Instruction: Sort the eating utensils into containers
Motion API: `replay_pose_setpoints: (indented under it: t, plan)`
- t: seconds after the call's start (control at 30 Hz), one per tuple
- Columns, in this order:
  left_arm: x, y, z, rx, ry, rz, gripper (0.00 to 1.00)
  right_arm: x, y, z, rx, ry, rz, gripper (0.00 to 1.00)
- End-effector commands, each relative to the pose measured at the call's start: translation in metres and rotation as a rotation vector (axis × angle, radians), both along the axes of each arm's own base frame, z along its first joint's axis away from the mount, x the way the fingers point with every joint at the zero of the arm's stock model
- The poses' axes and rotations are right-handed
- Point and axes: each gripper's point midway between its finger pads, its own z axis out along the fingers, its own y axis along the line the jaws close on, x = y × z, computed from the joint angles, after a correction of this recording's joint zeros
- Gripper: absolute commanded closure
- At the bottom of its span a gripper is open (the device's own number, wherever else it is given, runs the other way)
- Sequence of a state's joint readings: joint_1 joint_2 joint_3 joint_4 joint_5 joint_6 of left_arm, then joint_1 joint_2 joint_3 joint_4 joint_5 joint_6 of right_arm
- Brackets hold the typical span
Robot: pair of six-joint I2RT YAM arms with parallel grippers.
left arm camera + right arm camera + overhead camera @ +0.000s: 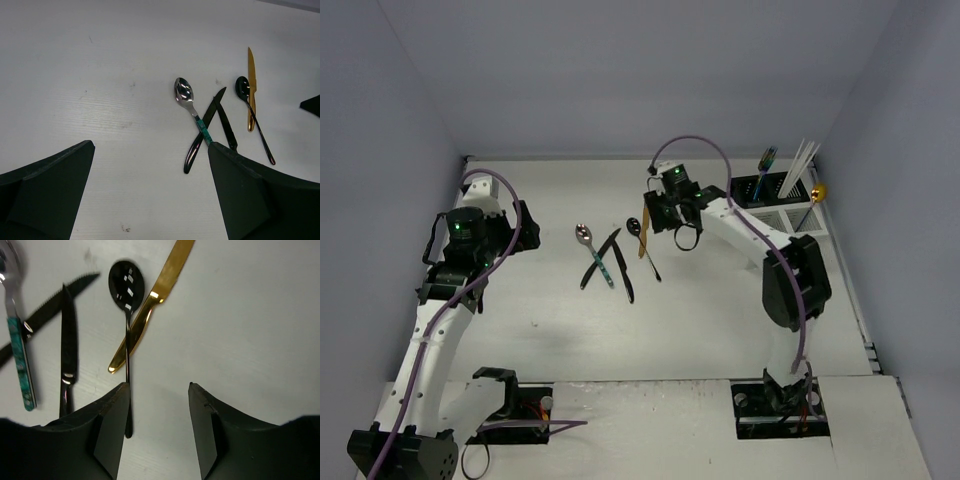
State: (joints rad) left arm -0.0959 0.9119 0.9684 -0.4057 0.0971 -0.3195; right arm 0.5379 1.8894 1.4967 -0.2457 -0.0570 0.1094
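Right wrist view: hovering right gripper [157, 390], parted and empty, at black spoon [126, 282] handle beside gold knife [150, 305], likely lining up a pick for caddies [790, 215] far right; holding left gripper [151, 145] wide open, empty, well left of teal spoon [192, 107].

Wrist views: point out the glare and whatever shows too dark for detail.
Right wrist: white glints on the black spoon and gold knife; right fingers dark, little detail. Left wrist: glare in the silver spoon bowl; left fingers flat black.
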Motion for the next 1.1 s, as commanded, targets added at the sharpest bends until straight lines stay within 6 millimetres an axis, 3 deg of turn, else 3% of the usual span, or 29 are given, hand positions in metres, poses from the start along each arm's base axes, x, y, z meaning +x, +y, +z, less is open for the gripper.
replay_pose_setpoints:
  t: [0.0, 0.2, 0.33, 0.6, 1.07]
  plan:
    - [0.009, 0.000, 0.016, -0.020, -0.065, 0.003, 0.03, -0.008, 0.024, -0.002, -0.033, 0.009, 0.084, 0.53]
    - [0.010, -0.001, 0.013, -0.019, -0.055, 0.001, 0.03, -0.011, 0.035, -0.039, -0.066, 0.075, 0.110, 0.55]
    - [0.011, -0.001, 0.012, -0.019, -0.053, 0.000, 0.03, -0.017, 0.037, -0.052, -0.080, 0.106, 0.138, 0.55]
    - [0.011, -0.002, 0.013, -0.021, -0.053, 0.000, 0.03, -0.031, 0.036, -0.068, -0.117, 0.152, 0.173, 0.57]
    - [0.010, 0.000, 0.012, -0.018, -0.050, 0.005, 0.03, -0.031, 0.035, -0.087, -0.180, 0.161, 0.159, 0.63]
